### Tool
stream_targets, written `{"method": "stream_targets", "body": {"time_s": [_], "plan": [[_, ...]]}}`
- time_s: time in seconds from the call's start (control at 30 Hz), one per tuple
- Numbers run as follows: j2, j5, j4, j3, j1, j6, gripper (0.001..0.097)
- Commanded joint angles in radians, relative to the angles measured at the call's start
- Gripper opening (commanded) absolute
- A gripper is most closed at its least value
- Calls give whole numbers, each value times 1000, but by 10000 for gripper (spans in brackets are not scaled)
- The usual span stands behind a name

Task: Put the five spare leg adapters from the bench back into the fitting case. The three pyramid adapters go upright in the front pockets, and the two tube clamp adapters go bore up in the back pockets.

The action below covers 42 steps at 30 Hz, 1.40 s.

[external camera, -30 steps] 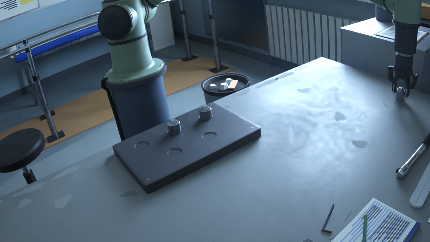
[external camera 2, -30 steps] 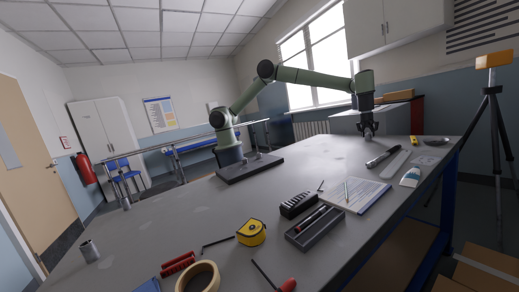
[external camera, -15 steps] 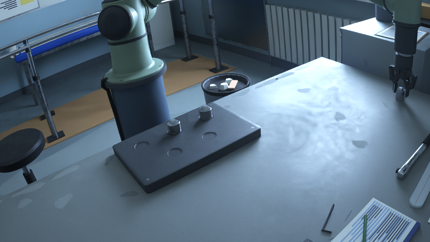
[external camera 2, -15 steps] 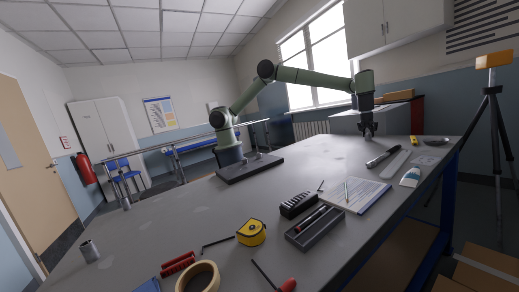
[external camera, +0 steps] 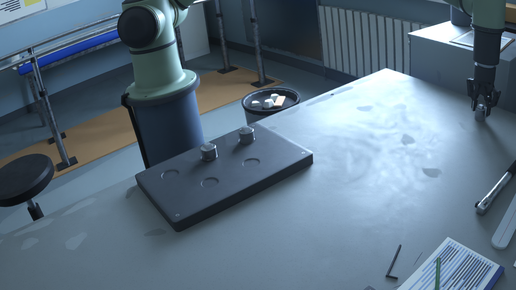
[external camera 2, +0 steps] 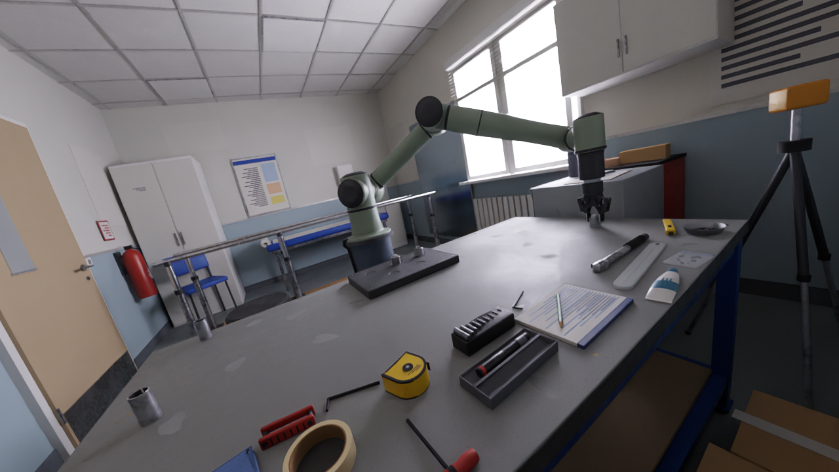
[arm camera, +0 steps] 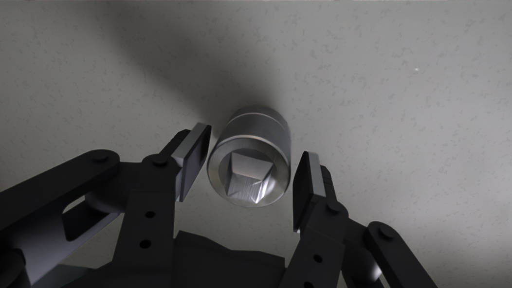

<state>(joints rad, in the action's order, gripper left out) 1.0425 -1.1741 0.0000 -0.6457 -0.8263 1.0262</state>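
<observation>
A pyramid adapter (arm camera: 249, 154) stands upright on the bench at its far right corner (external camera: 480, 112), partly hidden by my fingers from the side cameras. It is a grey metal cylinder with a square pyramid on top. The dark fitting case (external camera: 223, 172) lies across the bench next to the robot's base. Two adapters (external camera: 208, 151) (external camera: 246, 135) sit in two of its pockets, and three pockets (external camera: 170, 175) (external camera: 209, 182) (external camera: 251, 163) are empty. A tube clamp adapter (external camera 2: 144, 405) stands at the bench's near left edge. My gripper (arm camera: 247, 179) straddles the pyramid adapter, open and holding nothing.
A black tool tray (external camera 2: 508, 365) lies near the front edge with a bit holder (external camera 2: 482, 330) and a clipboard (external camera 2: 574, 313). A torque wrench (external camera: 495, 189) and a ruler (external camera: 505, 225) lie right of centre. A grey cabinet (external camera: 451, 54) rises behind my gripper.
</observation>
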Motion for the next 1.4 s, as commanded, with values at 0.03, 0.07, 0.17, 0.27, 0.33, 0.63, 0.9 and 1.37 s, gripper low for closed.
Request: {"method": "stream_targets", "body": {"time_s": [0.03, 0.07, 0.17, 0.27, 0.33, 0.63, 0.9, 1.37], "plan": [[-1, 0, 0, -1, 0, 0, 500], [-1, 0, 0, -1, 0, 0, 467], [-1, 0, 0, -1, 0, 0, 400], [-1, 0, 0, -1, 0, 0, 400], [-1, 0, 0, 0, 0, 0, 400], [-21, -22, 0, -4, 0, 1, 400], [-75, -94, 1, -24, 0, 1, 400], [-113, -169, 0, -56, 0, 1, 400]]}}
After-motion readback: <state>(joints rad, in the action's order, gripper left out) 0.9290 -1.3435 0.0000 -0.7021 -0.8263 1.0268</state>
